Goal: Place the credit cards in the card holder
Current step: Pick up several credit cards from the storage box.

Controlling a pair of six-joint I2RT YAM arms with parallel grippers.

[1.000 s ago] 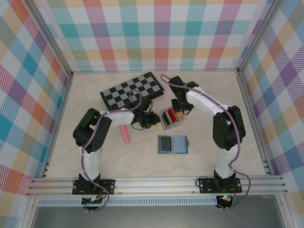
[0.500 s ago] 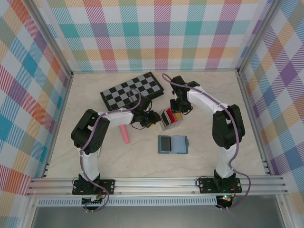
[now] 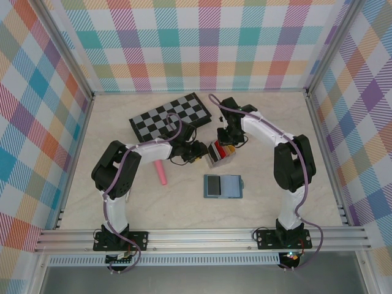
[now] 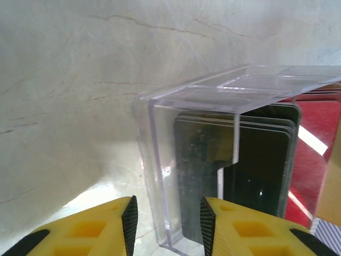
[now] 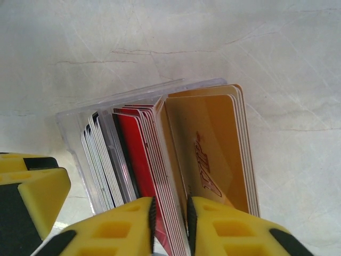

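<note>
Centre of surface (image 3: 275, 202): clear box (image 3: 211, 160) holds the credit cards (image 5: 138, 160); checkerboard (image 3: 170, 116) behind, pink marker (image 3: 160, 173) left, card holder (image 3: 223, 186) open in front. Left end effector (image 4: 167, 213) released, straddling box wall. Right end effector (image 5: 170, 208) closing on red cards.

A clear plastic open box (image 5: 74, 133) sits mid-table, with the red, black and tan credit cards (image 5: 213, 144) standing on edge inside it. From the box, the black-and-white chequered board (image 3: 171, 116) lies at 10 o'clock. The pink plastic stick (image 3: 160, 173) lies at 8, and the flat teal folding card holder (image 3: 223, 186) at 6, apart. The left gripper (image 4: 166, 205) is at 9 with the box's end wall between its fingers. The right gripper (image 5: 170, 205) is at 1, astride the red cards.
</note>
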